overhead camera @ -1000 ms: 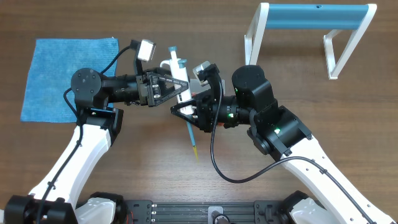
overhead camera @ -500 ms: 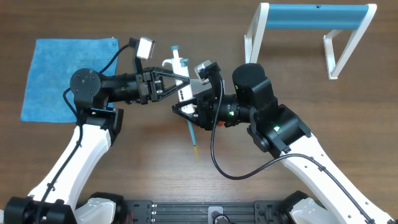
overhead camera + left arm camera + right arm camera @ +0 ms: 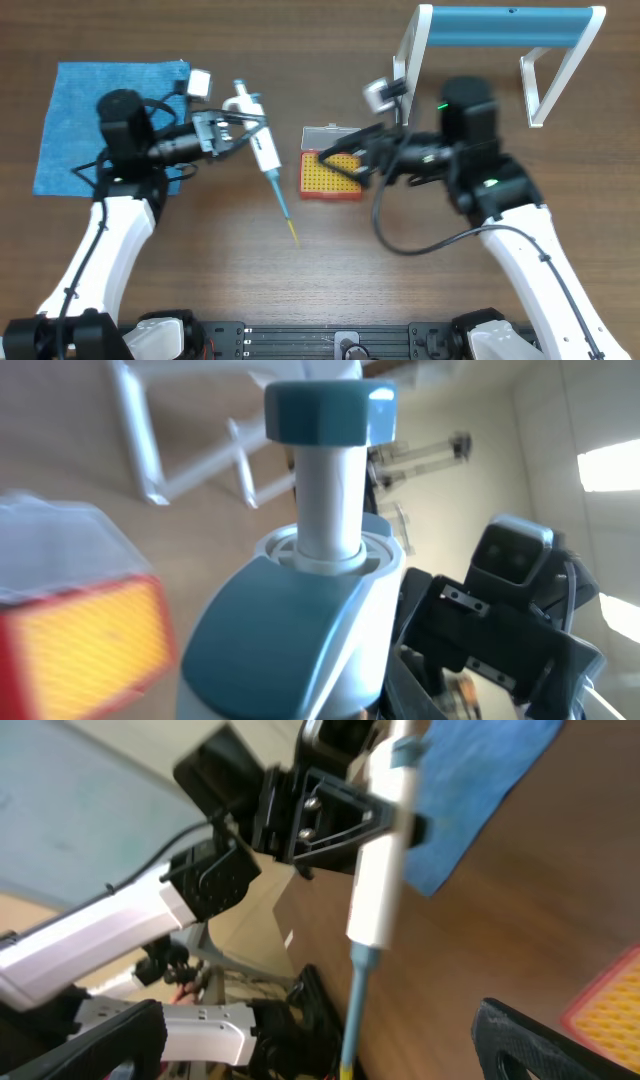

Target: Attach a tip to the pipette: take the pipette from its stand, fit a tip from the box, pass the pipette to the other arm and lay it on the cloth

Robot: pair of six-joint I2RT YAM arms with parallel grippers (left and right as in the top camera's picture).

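Top view shows your left tool (image 3: 240, 128) clamped around the upper body of the pipette (image 3: 266, 155), just under its head, and it is now the only thing holding it. A second ago both tools met on the pipette over the middle of the table (image 3: 420, 270), and half a second ago the right one was still close against it. Since then your left arm has drawn back toward the left edge, carrying the pipette with it. The pipette now slants with its head toward the far edge and its yellow tip (image 3: 292, 232) toward the near edge. The left wrist view looks straight up the plunger, so the grip sits below the head. Your right tool (image 3: 338, 163) has pulled away to the right, its fingers spread wide with nothing between them, and it hangs over or just beside the tip box (image 3: 316, 182). That box sits near the middle of the table and was hidden under the arms a moment ago. The right wrist view shows the pipette well apart from that tool, with the cloth (image 3: 90, 110) behind it. This means the handover looks complete, with the tip fitted and the stand (image 3: 505, 25) at the far right corner no longer needed. What remains, as I judge it, is to carry the pipette over the cloth at the far left corner and lay it down flat. Watch the long tip end as you swing it, since it trails toward the near edge.
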